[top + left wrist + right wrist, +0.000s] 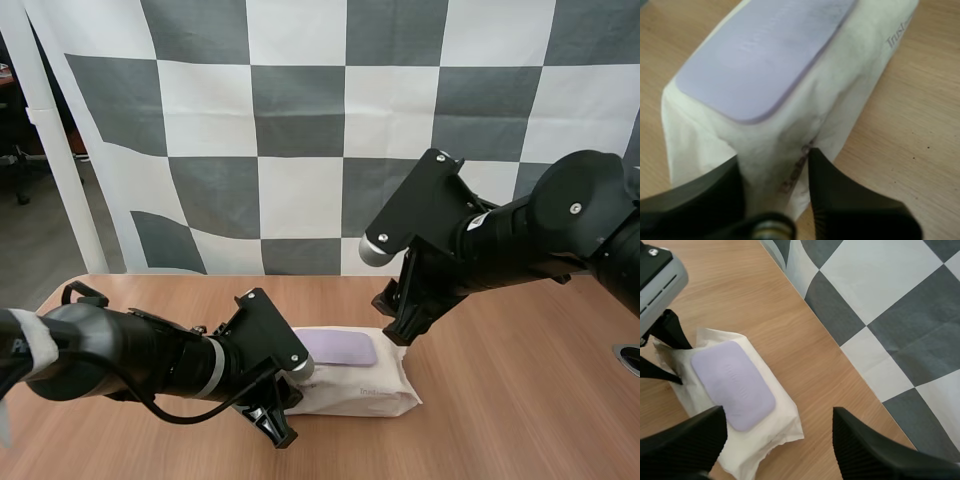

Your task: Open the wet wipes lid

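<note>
A white pack of wet wipes (352, 388) is located at lower centre of the high view, laid flat on the wooden counter (520, 400) with its long axis running left to right. A lavender lid (338, 348) with rounded corners is seated on the upper face of the pack and is shown closed, flush against the wrapper. The left end effector (274, 412) is positioned at the left end of the pack, low over the counter. In the left wrist view, the crimped end of the pack is between its two black fingers (840, 200), which are still closing on the wrapper, and the lid (765, 55) is seen just beyond the fingertips. The right end effector (400, 318) is positioned right of centre in the high view, at the far right corner of the pack and angled downward. In the right wrist view, the right end effector (779, 415) is shown released: its fingers (875, 450) are spread well apart with the ribbed inner faces turned to each other, and nothing is pinched between them. There is no contact between these fingers and the pack. In the same view, the left end effector (666, 352) is seen straddling the opposite end of the pack (785, 427).
</note>
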You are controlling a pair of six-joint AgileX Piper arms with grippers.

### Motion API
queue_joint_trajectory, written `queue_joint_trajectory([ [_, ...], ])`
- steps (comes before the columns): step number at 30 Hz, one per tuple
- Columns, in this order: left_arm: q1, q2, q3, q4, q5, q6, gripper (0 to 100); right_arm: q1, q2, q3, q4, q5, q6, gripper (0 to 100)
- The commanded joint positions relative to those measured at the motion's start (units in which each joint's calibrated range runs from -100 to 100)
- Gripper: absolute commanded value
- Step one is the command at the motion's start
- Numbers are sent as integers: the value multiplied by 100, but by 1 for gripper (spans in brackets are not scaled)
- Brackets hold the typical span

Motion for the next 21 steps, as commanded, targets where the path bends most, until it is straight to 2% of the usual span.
queue_joint_trajectory([
  [1, -1, -5, -35, -62, -25, 185, 0, -1, 12, -4, -14, 166, -112, 100],
  [4, -1, -5, -81, -62, 135, 185, 0, -1, 86, 11, 55, 282, -293, 100],
  [12, -1, -5, -147, -62, 537, 185, 0, -1, 583, 629, 813, 487, -1564, 100],
  [18, -1, -5, -247, -72, 711, 185, 0, -1, 948, 817, 852, 658, -2359, 100],
  [21, -1, -5, -250, -72, 754, 185, 0, -1, 1066, 817, 874, 303, -2484, 100],
])
